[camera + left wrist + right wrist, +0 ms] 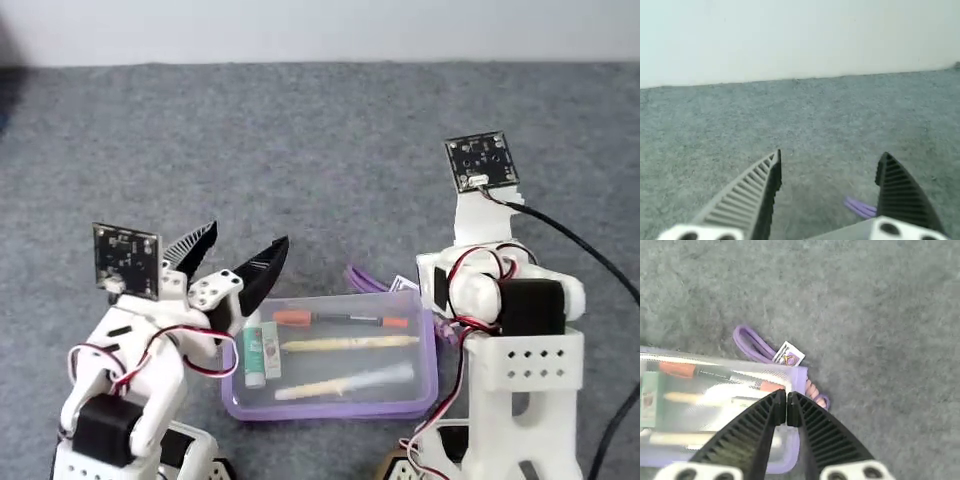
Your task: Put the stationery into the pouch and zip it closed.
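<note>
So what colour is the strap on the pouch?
Purple. The strap shows best in the right wrist view.

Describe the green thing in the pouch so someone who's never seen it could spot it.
Toward the carpet's near edge lies a clear pouch with purple edging. At its end nearest the open left gripper sits a short green-and-white stick, lying crosswise to the pens beside a small green-and-white block.

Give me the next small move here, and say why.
Probably lower the open left gripper onto the pouch's nearer end to brace it. The stationery already lies inside, and the right gripper is shut at the pouch's other end, seemingly placed for zipping; the left gripper hangs above the table, holding nothing.
</note>
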